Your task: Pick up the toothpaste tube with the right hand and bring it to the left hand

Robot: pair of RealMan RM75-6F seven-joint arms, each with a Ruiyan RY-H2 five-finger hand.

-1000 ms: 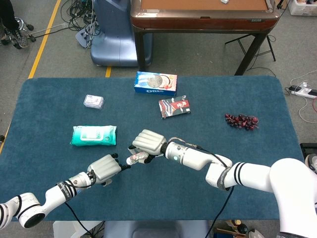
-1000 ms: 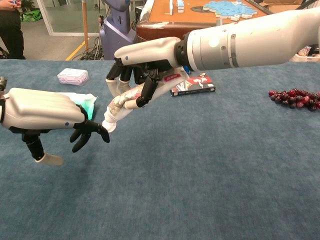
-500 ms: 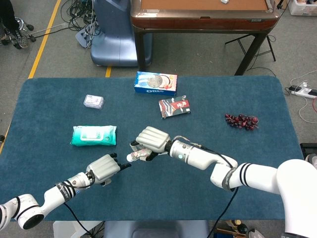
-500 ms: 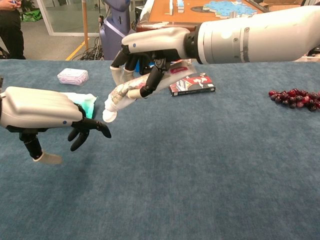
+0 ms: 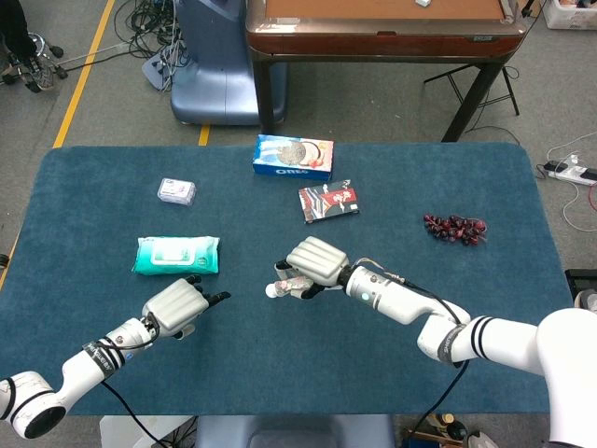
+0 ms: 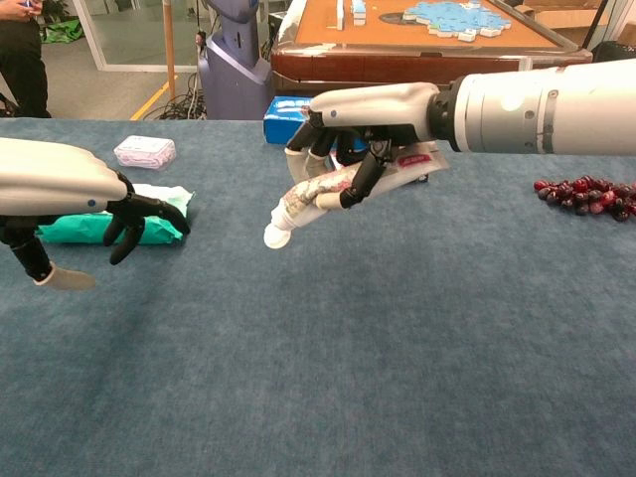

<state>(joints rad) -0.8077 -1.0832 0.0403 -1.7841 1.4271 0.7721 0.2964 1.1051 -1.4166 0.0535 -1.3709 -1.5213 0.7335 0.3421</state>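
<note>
1. The right robot hand (image 6: 348, 139) holds the toothpaste tube (image 6: 318, 194) above the blue counter (image 6: 397, 328), fingers wrapped over the tube's upper side and the thumb pressing it from the front
2. The tube slants down to the left, its white cap (image 6: 275, 236) the lowest part, clear of the counter
3. In the head view the same right robot hand (image 5: 315, 264) sits near the middle of the counter, slightly on the near side, with the cap end of the tube (image 5: 276, 290) poking out to its left
4. The left robot hand (image 6: 70, 194) hovers at the left, holding nothing, dark fingers curled downward and apart from one another
5. The two robot hands are well apart, with bare counter between them
6. A green wet-wipe pack (image 5: 175, 255) lies just beyond the left robot hand (image 5: 175, 306)
7. A small clear packet (image 5: 176, 191) lies far left; a blue Oreo box (image 5: 293, 157) stands at the far middle, with a red-and-black packet (image 5: 328, 202) just nearer and right of it
8. A bunch of dark red grapes (image 5: 454, 227) lies on the right side
</note>
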